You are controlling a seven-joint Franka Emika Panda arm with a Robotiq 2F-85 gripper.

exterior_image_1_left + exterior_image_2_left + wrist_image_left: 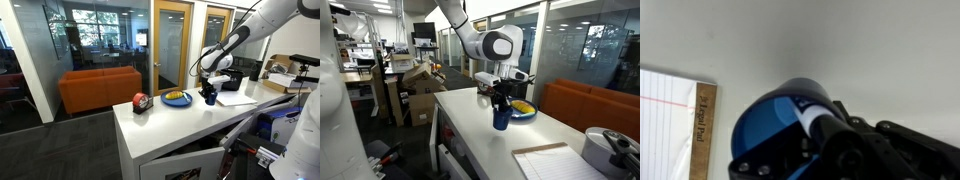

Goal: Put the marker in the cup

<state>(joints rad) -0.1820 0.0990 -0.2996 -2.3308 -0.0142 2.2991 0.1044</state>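
Note:
The small blue cup [209, 98] is held above the white table, also seen in an exterior view [501, 119]. My gripper [210, 84] holds it by its rim [501, 96]. In the wrist view the cup's open mouth [765, 125] lies just under the jaws [830, 140]. The jaws are shut on the cup's rim, and in the cup is the marker [816, 119], a dark stick with a white band. Its tip points down into the cup's mouth. The marker is too small to make out in both exterior views.
A blue plate [178, 98] with yellow items lies beside the cup [525, 110]. A red-and-black round object [140, 102] sits further along the table. A lined notepad [665, 120] lies near the cup [555, 160]. A grey round appliance [611, 148] stands at the table's end.

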